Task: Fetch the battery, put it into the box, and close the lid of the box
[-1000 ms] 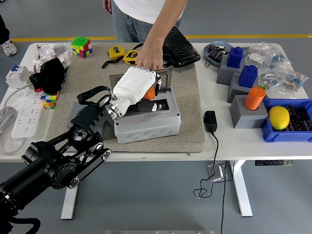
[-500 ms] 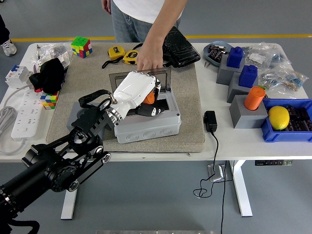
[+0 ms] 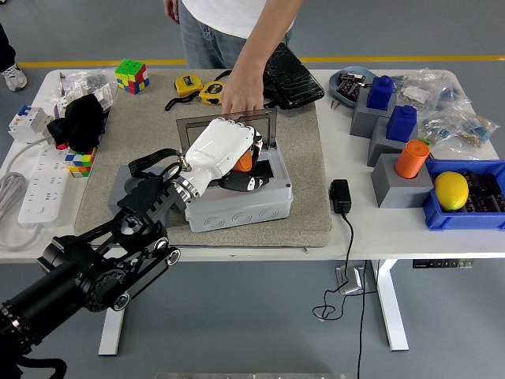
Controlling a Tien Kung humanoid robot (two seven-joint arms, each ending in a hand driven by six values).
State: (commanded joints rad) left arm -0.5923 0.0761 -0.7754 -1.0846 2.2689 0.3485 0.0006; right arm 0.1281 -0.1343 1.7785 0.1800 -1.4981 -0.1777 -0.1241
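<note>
A grey plastic box (image 3: 237,208) sits on a beige mat (image 3: 304,181), and its dark see-through lid (image 3: 190,128) stands upright at the back. A person's hand (image 3: 241,95) rests on the lid's top edge. My white left hand (image 3: 251,170) reaches down into the open box with its fingers curled around an orange battery (image 3: 244,160). The palm hides most of the battery, so I cannot tell whether it touches the box floor. The right arm is out of the picture.
Two yellow tape measures (image 3: 200,88) and a black pouch (image 3: 290,75) lie behind the box. A black power adapter (image 3: 341,195) is to its right. Grey blocks (image 3: 398,178) and a blue bin (image 3: 442,215) holding a lemon (image 3: 451,189) stand at far right. A power strip (image 3: 35,185) is at left.
My left hand has sunk lower into the box with the orange battery and shifted slightly right. The person's hand stays on the lid.
</note>
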